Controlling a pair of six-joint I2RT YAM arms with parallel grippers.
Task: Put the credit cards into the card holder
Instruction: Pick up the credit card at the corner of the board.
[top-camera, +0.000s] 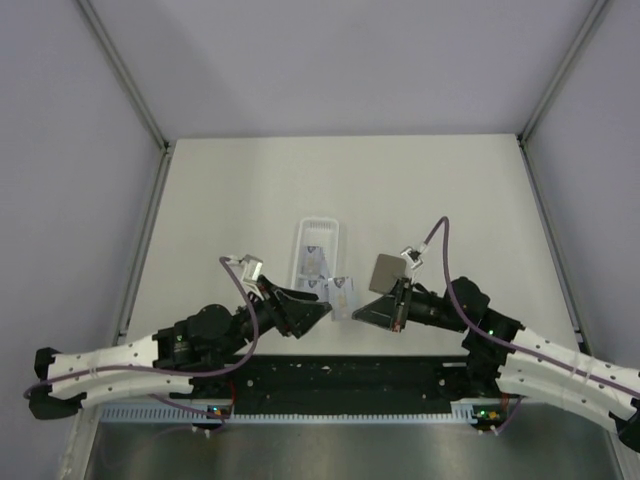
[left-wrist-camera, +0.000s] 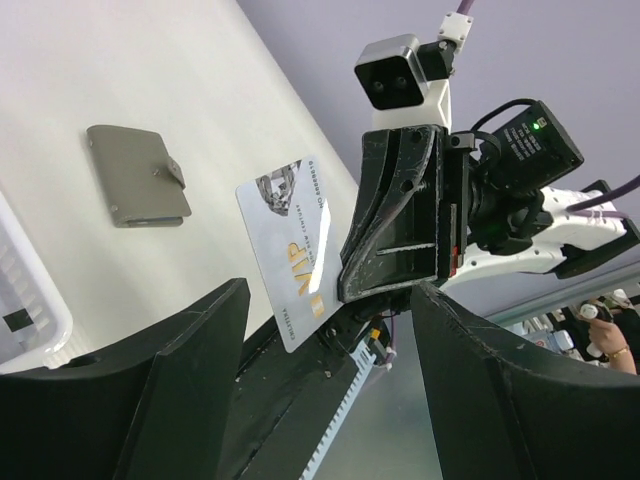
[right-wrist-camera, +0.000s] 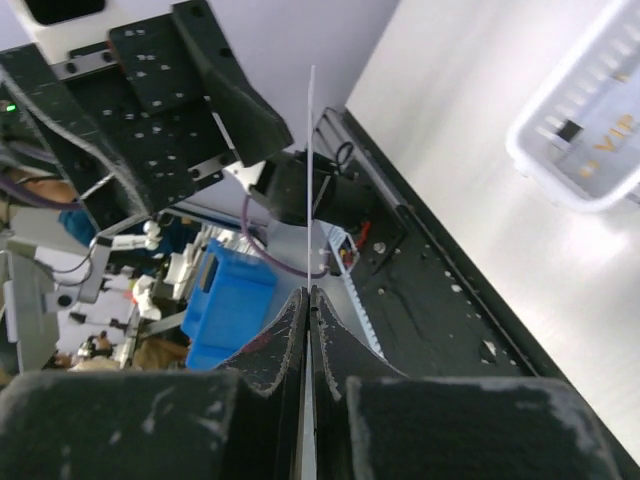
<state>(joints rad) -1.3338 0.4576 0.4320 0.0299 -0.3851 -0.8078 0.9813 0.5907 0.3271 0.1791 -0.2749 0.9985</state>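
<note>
Well apart from the closed card holder (left-wrist-camera: 137, 175) lying flat on the tabletop (left-wrist-camera: 150, 60), one credit card (left-wrist-camera: 290, 250) stands long axis up, pinched by one edge in the shut jaws of the right gripper (right-wrist-camera: 310, 297); the jaws of the left gripper (left-wrist-camera: 328, 300) gape wide either side of it, holding nothing.

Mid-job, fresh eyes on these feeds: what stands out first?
A silvery VIP card is held up in mid-air between the arms, pinched by the shut right claw, with the open left claw flanking it. Beyond it the grey card holder lies closed on the table, near the white tray.
</note>
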